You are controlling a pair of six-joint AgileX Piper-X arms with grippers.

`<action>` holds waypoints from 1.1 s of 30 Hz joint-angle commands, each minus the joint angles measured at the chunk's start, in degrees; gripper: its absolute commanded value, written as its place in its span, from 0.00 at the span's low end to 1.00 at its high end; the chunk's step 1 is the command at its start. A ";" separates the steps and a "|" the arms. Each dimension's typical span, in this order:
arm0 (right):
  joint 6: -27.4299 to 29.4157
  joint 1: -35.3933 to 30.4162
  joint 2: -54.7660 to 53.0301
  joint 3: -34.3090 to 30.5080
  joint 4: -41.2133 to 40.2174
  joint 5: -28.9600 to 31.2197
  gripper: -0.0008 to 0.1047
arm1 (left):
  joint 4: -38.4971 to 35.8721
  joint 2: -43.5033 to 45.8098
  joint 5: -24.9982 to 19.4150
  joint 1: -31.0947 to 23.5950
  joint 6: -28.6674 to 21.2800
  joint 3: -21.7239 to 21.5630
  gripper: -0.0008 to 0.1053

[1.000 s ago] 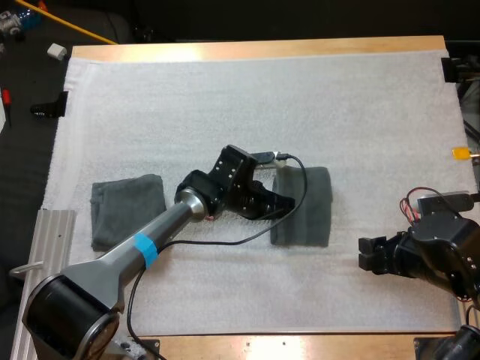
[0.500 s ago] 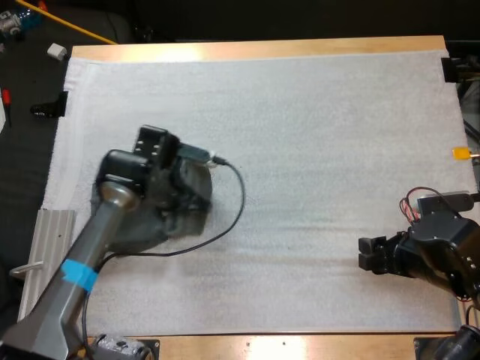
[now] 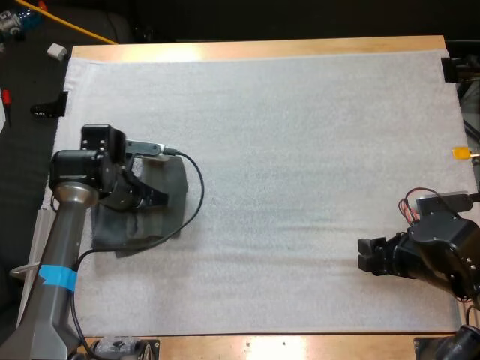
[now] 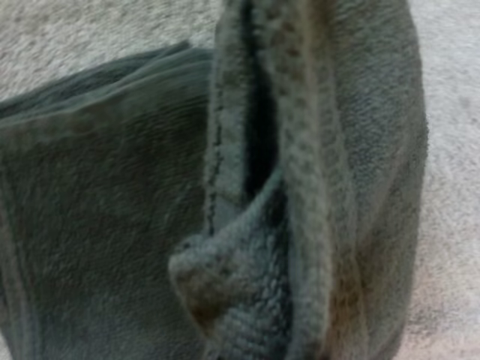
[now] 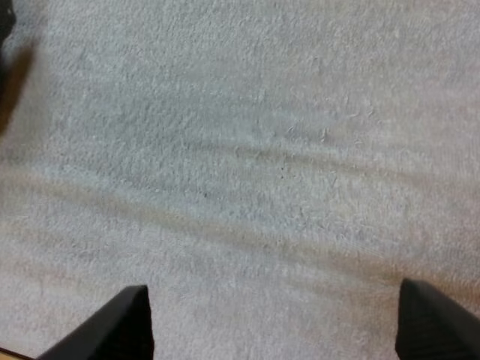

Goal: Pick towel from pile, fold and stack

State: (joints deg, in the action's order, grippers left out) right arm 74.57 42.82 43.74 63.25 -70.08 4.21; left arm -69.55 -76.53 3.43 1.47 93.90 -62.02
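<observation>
Pinching the towel [image 3: 178,187] is the left gripper [image 3: 154,199]; right gripper [image 3: 367,255] jaws stand wide.

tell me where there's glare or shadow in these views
High view: glare bleaches the far edge of the wooden table, while the white mat is evenly lit. Left wrist view: the towel has one fold sunk in dark shadow. Right wrist view: flat light, with soft shade along the mat's wrinkles.

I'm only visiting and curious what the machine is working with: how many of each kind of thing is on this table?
Grey-green towels: 2, the second lying partly over the first
Robot arms: 2
White mat: 1
Total: 5
</observation>
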 commanded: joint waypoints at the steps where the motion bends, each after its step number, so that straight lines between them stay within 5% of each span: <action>1: 0.03 -0.16 -0.31 0.00 -0.58 -0.02 0.62 | -0.87 0.63 0.48 -2.78 -0.61 0.59 0.01; 14: 0.06 -0.02 0.02 0.07 -0.30 -0.09 0.62 | -0.26 0.16 -0.33 -8.01 -1.30 2.29 0.01; 20: 0.17 0.02 -0.14 0.15 -0.14 -0.72 0.63 | -0.28 0.01 -4.36 -8.26 -2.03 2.26 0.02; 22: 0.11 0.08 -0.19 0.15 -0.10 -1.17 0.62 | -0.25 0.06 -5.62 -8.34 -2.25 2.29 0.09; 29: 0.13 0.12 -0.12 0.03 0.19 -3.73 0.62 | -0.17 -0.42 -9.96 -8.46 -2.36 2.31 0.58; 33: 0.11 0.13 -0.07 0.05 0.98 -5.26 0.62 | -0.21 -0.44 -14.49 -8.74 -1.97 2.28 0.56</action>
State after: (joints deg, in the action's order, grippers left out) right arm 74.57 42.82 43.74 63.25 -69.93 0.50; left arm -69.47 -76.65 -7.19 -6.87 91.68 -59.36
